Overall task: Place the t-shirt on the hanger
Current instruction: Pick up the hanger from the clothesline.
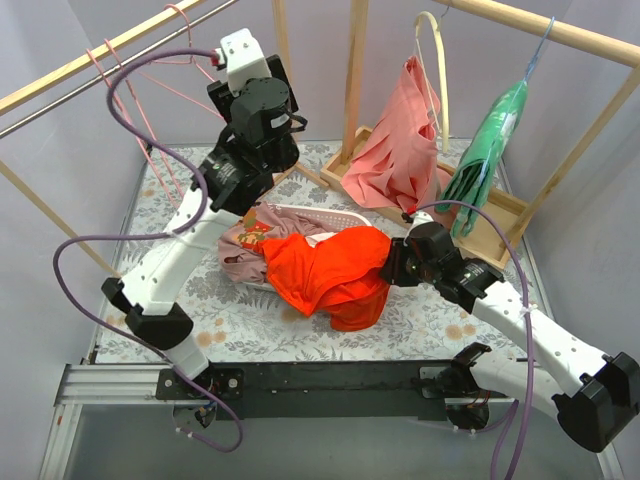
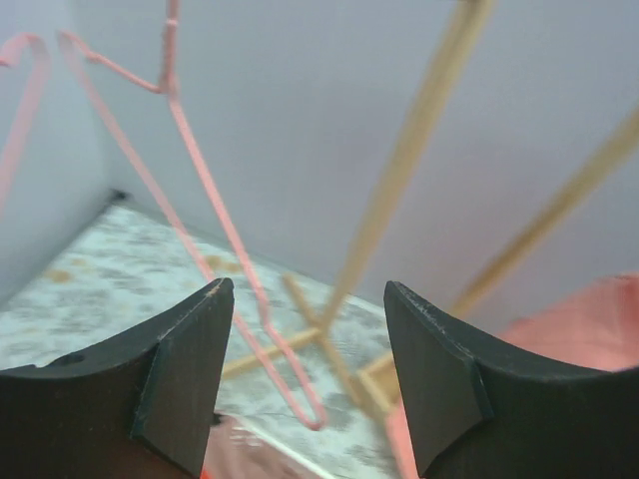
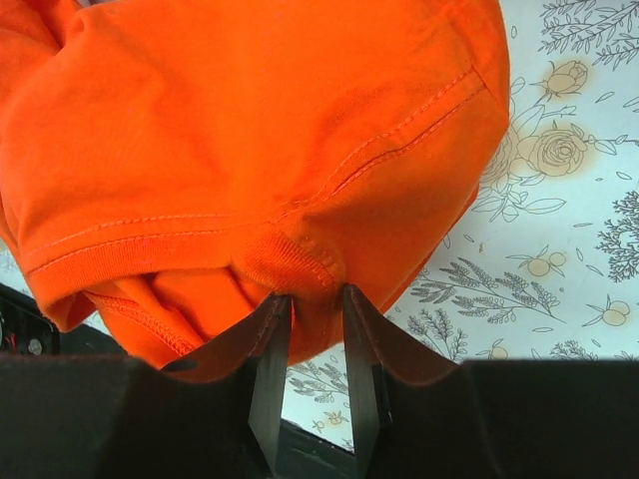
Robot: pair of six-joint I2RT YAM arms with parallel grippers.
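Well, the flowered table (image 1: 250, 320) spreads under both my arms, and a wooden rack (image 1: 352, 90) stands at its far side. A pale pink garment (image 1: 395, 150) and a green one (image 1: 490, 140) hang from the rack on the right. Near the middle of the table sits a white basket (image 1: 335, 214) heaped with pale clothes. The t-shirt (image 1: 335, 270) is bunched over the basket's near rim and spills onto the table in front of it.

My right gripper (image 3: 317, 297) is at the shirt's right end, low over the table. Its jaws are pressed nearly together on a fold of orange cloth beside a stitched hem, so the shirt is pinched and held.

My left arm reaches up and back toward the far left corner, where several pink wire hangers hang from a rail. My left gripper (image 2: 307, 289) has its jaws spread wide with nothing between the pads. The hanger (image 2: 213, 200) shows beyond them — its slanted side and lower corner appear in the gap — and I cannot tell whether it touches either finger.
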